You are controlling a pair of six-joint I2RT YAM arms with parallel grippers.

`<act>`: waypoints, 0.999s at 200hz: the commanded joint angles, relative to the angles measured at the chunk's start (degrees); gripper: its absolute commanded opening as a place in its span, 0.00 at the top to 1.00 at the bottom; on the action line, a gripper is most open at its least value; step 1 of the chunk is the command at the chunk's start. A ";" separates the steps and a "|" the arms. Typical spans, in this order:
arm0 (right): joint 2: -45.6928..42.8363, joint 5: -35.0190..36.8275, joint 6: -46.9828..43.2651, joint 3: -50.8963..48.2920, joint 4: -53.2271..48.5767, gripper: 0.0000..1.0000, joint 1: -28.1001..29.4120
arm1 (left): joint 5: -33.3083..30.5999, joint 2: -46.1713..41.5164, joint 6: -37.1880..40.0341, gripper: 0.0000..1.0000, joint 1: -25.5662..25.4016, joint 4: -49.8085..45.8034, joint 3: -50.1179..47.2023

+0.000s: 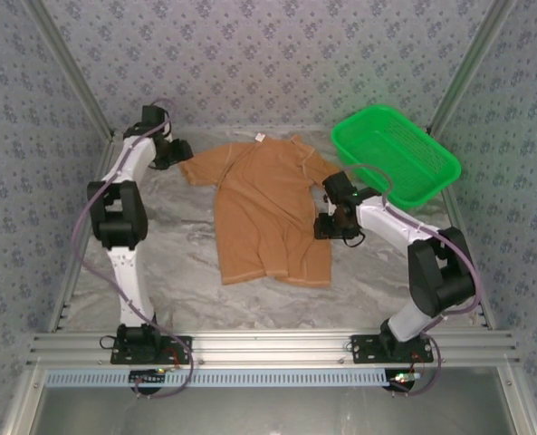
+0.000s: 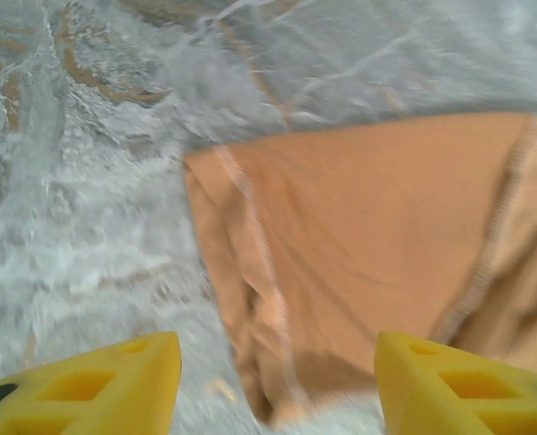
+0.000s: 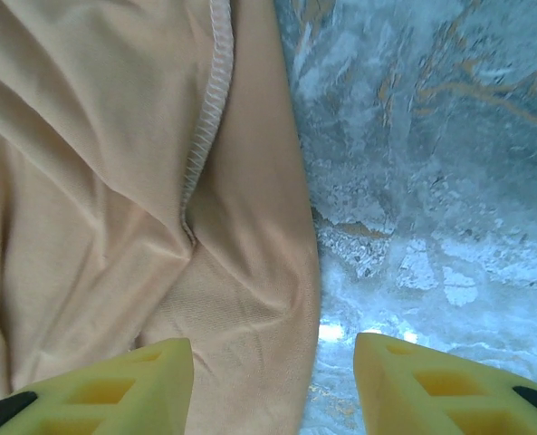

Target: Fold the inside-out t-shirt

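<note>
The orange-tan t-shirt (image 1: pixel 268 213) lies spread flat on the marbled table, collar and small white label at the far edge, hem towards me. My left gripper (image 1: pixel 179 152) hovers at the tip of the left sleeve (image 2: pixel 340 245); its yellow fingers (image 2: pixel 96 385) stand apart with nothing between them, the sleeve's edge lying loose below. My right gripper (image 1: pixel 324 220) sits at the shirt's right side below the right sleeve, open, one finger over the cloth (image 3: pixel 159 227) and the other over bare table.
A green plastic mesh basket (image 1: pixel 395 154) stands at the back right, close behind the right arm's elbow. Patterned walls and metal frame rails enclose the table (image 1: pixel 159 263). The arm bases are bolted to the near rail.
</note>
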 commanded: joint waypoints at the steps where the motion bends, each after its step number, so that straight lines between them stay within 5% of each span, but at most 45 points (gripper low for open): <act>1: 3.37 -1.45 -1.09 0.39 0.49 0.51 -0.13 | 5.42 -11.71 -2.98 0.41 -3.30 12.05 -14.64; 40: 6.33 -1.08 -0.69 -0.89 1.23 0.61 -0.76 | 5.57 -24.12 -1.26 0.41 -12.37 18.01 -35.29; 78: 7.30 -1.36 -0.02 -1.60 2.06 0.73 -1.48 | -3.36 -31.41 -4.44 0.42 -22.39 14.54 -51.11; 118: 6.70 3.21 0.33 -1.44 -0.24 0.83 -2.81 | -12.03 -37.44 -8.13 0.41 -30.74 5.30 -57.75; 171: -2.75 -1.00 4.64 -9.42 0.69 0.56 1.56 | -9.33 -36.77 -11.82 0.50 -34.70 7.66 -63.68; 200: -3.50 -1.83 8.44 -13.73 2.61 0.53 6.92 | -8.41 -35.85 -11.98 0.62 -34.87 10.57 -65.45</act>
